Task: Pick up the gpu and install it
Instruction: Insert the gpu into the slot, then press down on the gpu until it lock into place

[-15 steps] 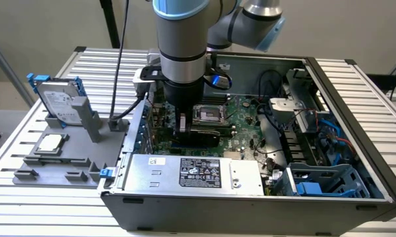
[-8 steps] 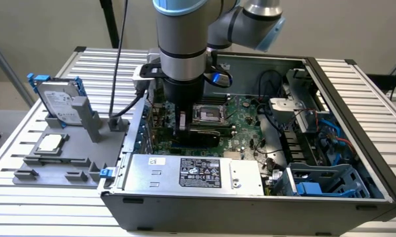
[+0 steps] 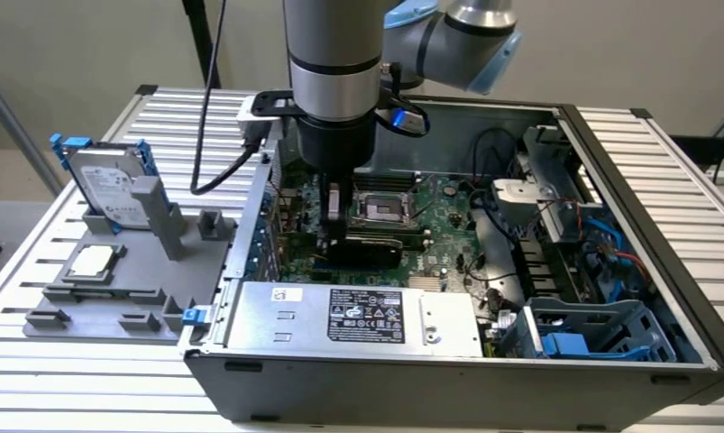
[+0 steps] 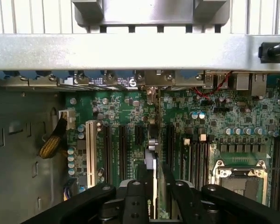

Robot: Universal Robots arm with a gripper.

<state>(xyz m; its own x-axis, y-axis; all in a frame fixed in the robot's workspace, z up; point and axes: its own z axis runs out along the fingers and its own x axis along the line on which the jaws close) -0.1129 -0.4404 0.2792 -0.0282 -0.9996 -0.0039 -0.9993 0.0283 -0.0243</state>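
Note:
The gpu [image 3: 369, 247] stands on edge on the green motherboard [image 3: 440, 230] inside the open computer case [image 3: 458, 379]. It is just in front of the CPU socket [image 3: 380, 206]. My gripper [image 3: 337, 233] reaches straight down into the case onto the card's end at the exterior view's left. In the wrist view the gpu [image 4: 154, 161] is seen edge-on, running from between my black fingers [image 4: 139, 184] to the case's rear wall [image 4: 130, 51]. It lies in line with a black expansion slot. The gripper [image 4: 155, 179] is part open around the gpu, a finger on each side.
On a grey holder [image 3: 109, 302] at the exterior view's left stand a silver hard drive [image 3: 109, 185] with blue rails and a small square chip [image 3: 94, 262]. The power supply [image 3: 350, 314] and a blue drive cage [image 3: 591, 334] line the case's near side in the exterior view. Cables [image 3: 506, 262] run beside the board.

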